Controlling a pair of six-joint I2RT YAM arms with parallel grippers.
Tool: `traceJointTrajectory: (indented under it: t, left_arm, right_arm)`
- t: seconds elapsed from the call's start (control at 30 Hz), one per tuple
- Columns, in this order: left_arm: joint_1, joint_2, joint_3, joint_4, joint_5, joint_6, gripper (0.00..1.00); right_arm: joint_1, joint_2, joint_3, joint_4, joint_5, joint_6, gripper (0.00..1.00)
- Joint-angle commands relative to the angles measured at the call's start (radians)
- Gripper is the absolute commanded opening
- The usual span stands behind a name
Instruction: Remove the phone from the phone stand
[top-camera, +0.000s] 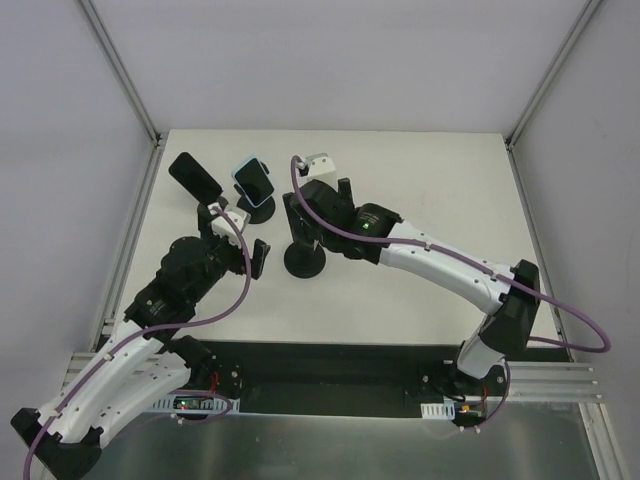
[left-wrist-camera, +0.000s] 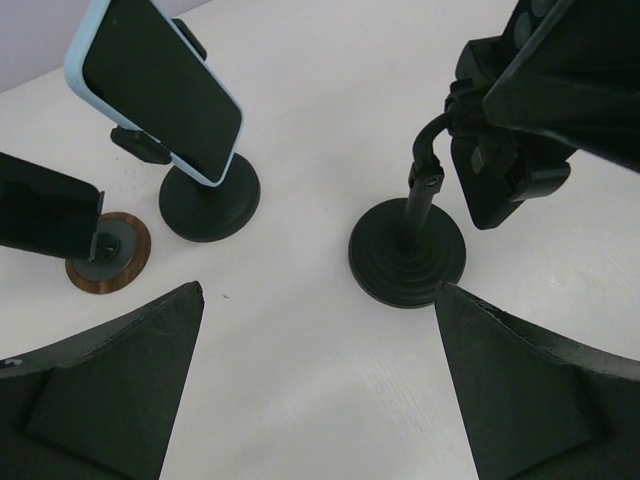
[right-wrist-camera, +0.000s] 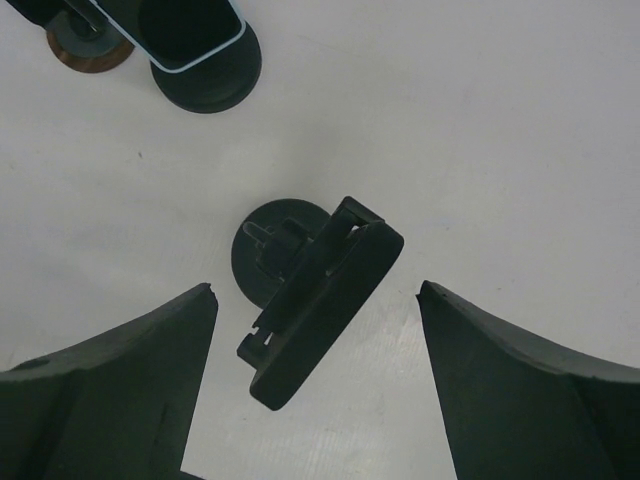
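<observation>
Right gripper (right-wrist-camera: 315, 290) is hanging over the black phone (right-wrist-camera: 320, 305), fingers spread wide on either side of it and touching nothing, so it is holding nothing. That phone is sitting tilted in the clamp of its stand (left-wrist-camera: 407, 255), a thin stem on a round base, right under the wrist. Left gripper (left-wrist-camera: 320, 290) is also gaping wide and empty, looking at that base from the near side.

Now the dangers. The phone is lying at a slant between the fingers, so a squeeze from here is risking a catch on one corner and a twist instead of a flat grip. The clamp is hugging the phone closely, and if the fingers are biting clamp as well as phone, I am expecting the whole stand to come up or topple. Nothing is bracing the base right now. Just beside it, a blue-cased phone (left-wrist-camera: 155, 85) is standing on its own stand (left-wrist-camera: 210, 205), and a swinging arm could be knocking that over.

The table (top-camera: 420, 180) is looking white, smooth and matt, likely letting a base slide. White walls (top-camera: 350, 60) are closing in three sides, metal posts (top-camera: 120, 70) running up the corners
</observation>
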Motion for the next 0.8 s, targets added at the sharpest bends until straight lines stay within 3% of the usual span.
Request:
traceJointTrajectory:
  t: [0.0,0.1,0.13,0.37,0.6,0.77]
  left_arm:
    - [0.011,0.022,-0.004,0.050,0.084,0.023,0.99]
    - [0.011,0.036,-0.004,0.053,0.154,0.047,0.99]
    - [0.009,0.036,-0.008,0.055,0.195,0.055,0.99]
    - [0.009,0.045,-0.054,0.134,0.445,0.133,0.99]
    - [0.009,0.204,-0.010,0.184,0.591,0.110,0.99]
    - [0.009,0.348,0.047,0.245,0.584,0.039,0.99]
  right_arm:
    - [0.009,-0.001,0.042,-0.015,0.060,0.007,0.80]
    - [0.009,-0.035,-0.006,-0.006,0.042,-0.050,0.56]
    - [0.010,-0.050,-0.021,0.009,0.028,-0.065,0.44]
    - [0.007,-0.219,-0.185,0.144,-0.116,-0.235,0.02]
    - [0.006,-0.267,-0.253,0.213,-0.197,-0.300,0.01]
    - [0.007,-0.261,-0.263,0.230,-0.225,-0.294,0.01]
